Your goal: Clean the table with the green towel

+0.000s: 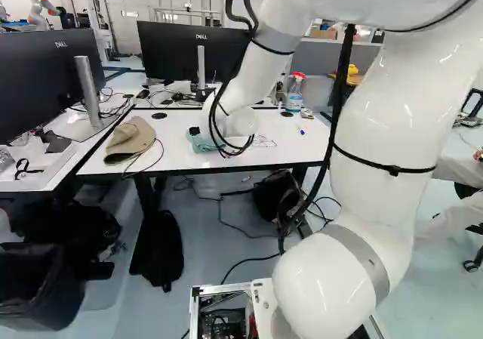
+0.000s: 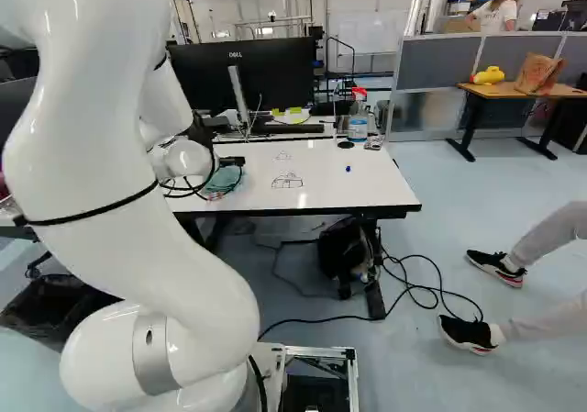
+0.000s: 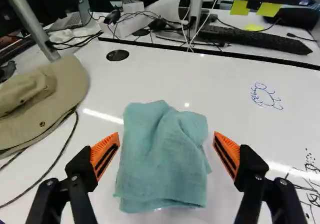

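In the right base view my gripper [image 2: 231, 161] shows as a small dark part beside the wrist, low over the table [image 2: 339, 188]. The wrist view has my gripper [image 3: 166, 149] open, its orange pads wide apart. Between and below them lies the green towel [image 3: 162, 156], folded and rumpled on the white tabletop, with bare table showing on both sides of it. The arm partly covers the towel [image 1: 202, 143] in the left base view. Blue drawn marks [image 3: 266, 95] and black drawn marks [image 3: 311, 184] are on the table beside the towel.
A beige hat [image 1: 130, 140] with a dark cord lies on the table beside the towel. A spray bottle [image 2: 358, 118] and a small blue item [image 2: 348, 169] are on the desks. Monitors [image 1: 181, 52] and a keyboard [image 3: 250, 38] stand beyond. Another robot [image 1: 41, 8] is far back.
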